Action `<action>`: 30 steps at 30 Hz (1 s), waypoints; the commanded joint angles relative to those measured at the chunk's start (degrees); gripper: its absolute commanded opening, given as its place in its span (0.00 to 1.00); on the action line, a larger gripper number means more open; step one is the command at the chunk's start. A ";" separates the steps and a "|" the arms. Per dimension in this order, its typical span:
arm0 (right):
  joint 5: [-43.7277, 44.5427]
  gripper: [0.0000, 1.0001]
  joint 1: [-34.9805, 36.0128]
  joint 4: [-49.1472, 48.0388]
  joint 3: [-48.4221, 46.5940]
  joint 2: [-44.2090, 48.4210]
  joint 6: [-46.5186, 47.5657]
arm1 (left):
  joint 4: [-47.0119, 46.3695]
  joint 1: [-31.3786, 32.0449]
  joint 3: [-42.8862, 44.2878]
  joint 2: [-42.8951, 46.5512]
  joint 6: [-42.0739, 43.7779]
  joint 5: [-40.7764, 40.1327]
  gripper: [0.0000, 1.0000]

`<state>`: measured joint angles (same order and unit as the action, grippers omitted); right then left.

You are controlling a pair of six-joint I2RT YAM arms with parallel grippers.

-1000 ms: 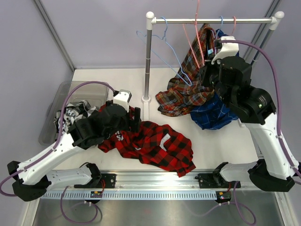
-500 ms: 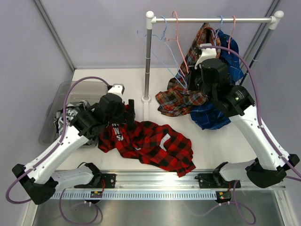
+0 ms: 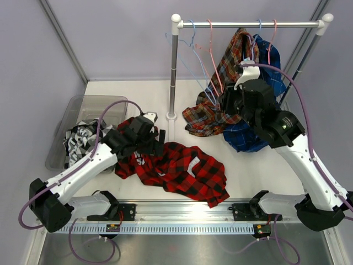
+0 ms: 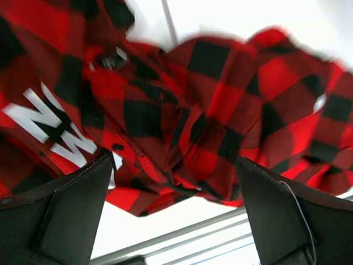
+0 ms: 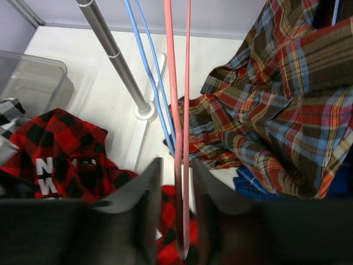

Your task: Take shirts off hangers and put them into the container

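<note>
A red-and-black check shirt (image 3: pixel 176 168) lies crumpled on the table, and it fills the left wrist view (image 4: pixel 193 110). My left gripper (image 3: pixel 157 141) hovers just above its left part, jaws wide open (image 4: pixel 176 221) with nothing between them. My right gripper (image 3: pixel 226 102) is below the rail, its jaws slightly apart (image 5: pixel 177 165). A pink hanger (image 5: pixel 176 110) runs down between them with a gap on each side. The tartan shirt (image 3: pixel 212 113) droops from the rail to the table. Beside it hangs the blue shirt (image 3: pixel 248 135). A black-and-white shirt (image 3: pixel 80 138) lies in the container (image 3: pixel 83 105).
Bare light-blue hangers (image 3: pixel 190 49) hang at the left end of the silver rail (image 3: pixel 248 24), close to its upright post (image 3: pixel 174 72). The post's base stands between the container and the tartan shirt. A metal track runs along the near table edge.
My right gripper's jaws have parted from the pink hanger, which now hangs from the rail left of the tartan shirt. My left gripper has moved lower and closer to the red shirt.
</note>
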<state>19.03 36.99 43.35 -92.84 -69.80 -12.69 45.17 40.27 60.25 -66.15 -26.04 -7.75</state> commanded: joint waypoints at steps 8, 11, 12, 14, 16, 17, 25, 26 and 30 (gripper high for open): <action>0.40 0.93 -0.34 -0.02 0.73 5.46 -0.05 | -6.23 -0.28 -6.02 -3.63 -3.31 -0.76 0.99; -0.13 0.97 -0.34 0.77 1.08 7.83 -0.32 | -7.81 -0.19 -7.16 -6.79 -5.32 -2.09 0.99; -0.30 0.97 -0.43 1.12 1.08 8.88 -0.49 | -8.16 -0.19 -7.34 -9.32 -5.86 -2.27 0.99; -1.01 0.98 -0.43 1.82 1.60 10.12 -0.58 | -9.04 -0.19 -7.16 -12.41 -7.61 -3.41 0.99; -1.80 0.98 -0.43 2.26 2.66 12.22 -0.58 | -9.04 -0.02 -6.81 -17.24 -9.02 -4.64 0.99; -1.80 0.99 -0.34 2.26 3.01 13.01 -0.50 | -9.22 0.16 -6.81 -18.65 -10.16 -5.86 0.99; -3.11 0.99 -0.34 3.40 7.22 20.40 -1.11 | -14.23 2.97 -7.96 -28.67 -13.33 -4.99 0.94; -3.03 1.00 -0.34 3.58 7.41 20.84 -1.20 | -14.06 3.14 -7.87 -28.86 -13.77 -5.34 0.89; -3.21 0.99 -0.34 4.28 8.55 23.13 -1.55 | -13.44 3.32 -7.17 -25.88 -14.56 -6.75 0.09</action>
<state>16.82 36.95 46.74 -84.99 -47.46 -13.69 33.10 43.24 52.99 -92.95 -38.87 -12.45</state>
